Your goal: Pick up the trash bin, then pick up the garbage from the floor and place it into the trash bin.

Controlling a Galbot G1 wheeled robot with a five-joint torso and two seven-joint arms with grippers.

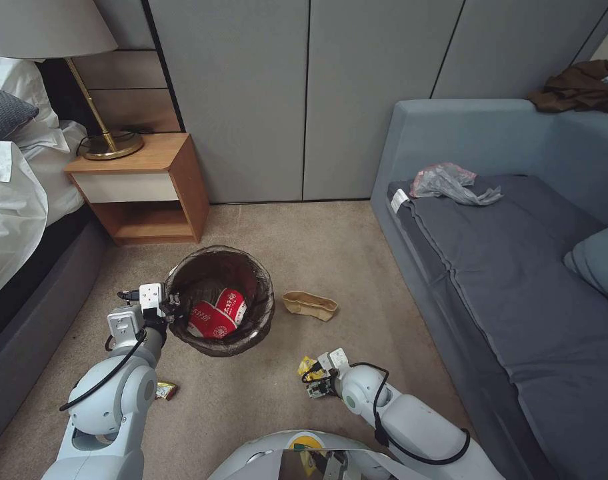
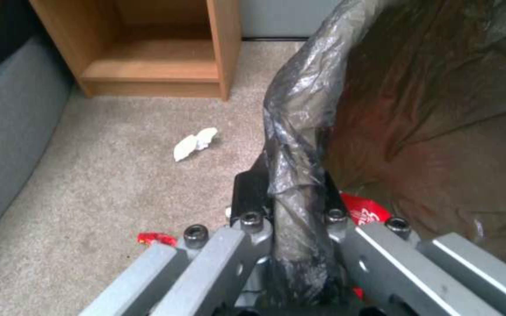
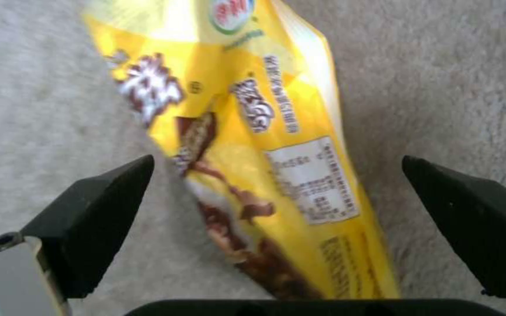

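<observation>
Right claw (image 3: 276, 197) gapes around a glossy, crinkled yellow wrapper (image 3: 247, 131).

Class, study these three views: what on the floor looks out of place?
Litter lies on the carpet: a tan paper bag beside the trash bin, a white scrap, and a yellow wrapper between the open right pincer fingers. The left pincer clamps the bin's rim.

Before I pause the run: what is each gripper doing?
Left gripper: shut on the trash bin, clamping its bag-lined rim.
Right gripper: open, fingers either side of the yellow snack wrapper on the carpet.
</observation>
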